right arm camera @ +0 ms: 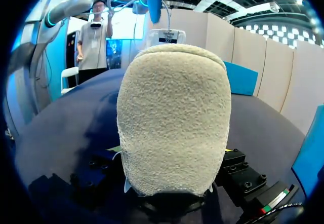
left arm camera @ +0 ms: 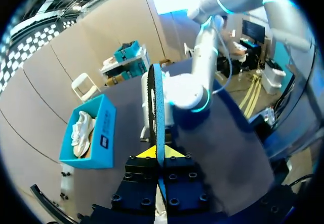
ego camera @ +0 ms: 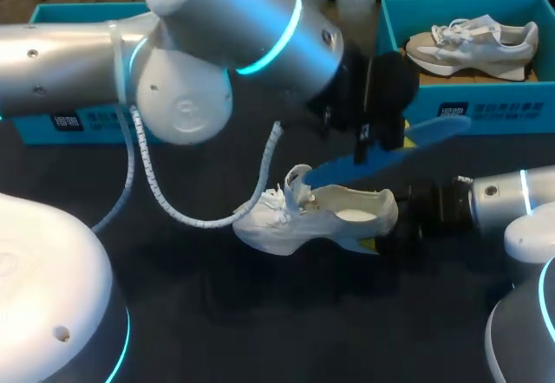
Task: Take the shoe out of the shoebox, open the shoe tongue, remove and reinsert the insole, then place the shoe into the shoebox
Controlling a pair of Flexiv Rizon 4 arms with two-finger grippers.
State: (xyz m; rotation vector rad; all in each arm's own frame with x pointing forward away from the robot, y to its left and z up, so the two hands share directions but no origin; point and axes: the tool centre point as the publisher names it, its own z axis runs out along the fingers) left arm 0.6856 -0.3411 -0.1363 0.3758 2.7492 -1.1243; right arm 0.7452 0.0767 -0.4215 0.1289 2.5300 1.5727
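Note:
A white shoe (ego camera: 316, 218) hangs just above the dark table, toe to the left. My right gripper (ego camera: 379, 237) is shut on its heel from the right. In the right wrist view the fuzzy heel (right arm camera: 174, 117) fills the space between the fingers of that gripper (right arm camera: 172, 150), whose yellow tips barely show at either side. My left gripper (ego camera: 371, 136) is shut on a blue insole (ego camera: 390, 151), held slanting above the shoe's opening. In the left wrist view the insole (left arm camera: 158, 102) stands edge-on between the yellow tips of the left gripper (left arm camera: 157, 153).
A turquoise shoebox (ego camera: 486, 106) at the back right holds a second pale shoe (ego camera: 473, 43); the left wrist view shows this shoebox (left arm camera: 104, 130) too. Another turquoise box (ego camera: 61, 123) stands at the back left behind my left arm. A white cable (ego camera: 173, 205) loops down beside the shoe.

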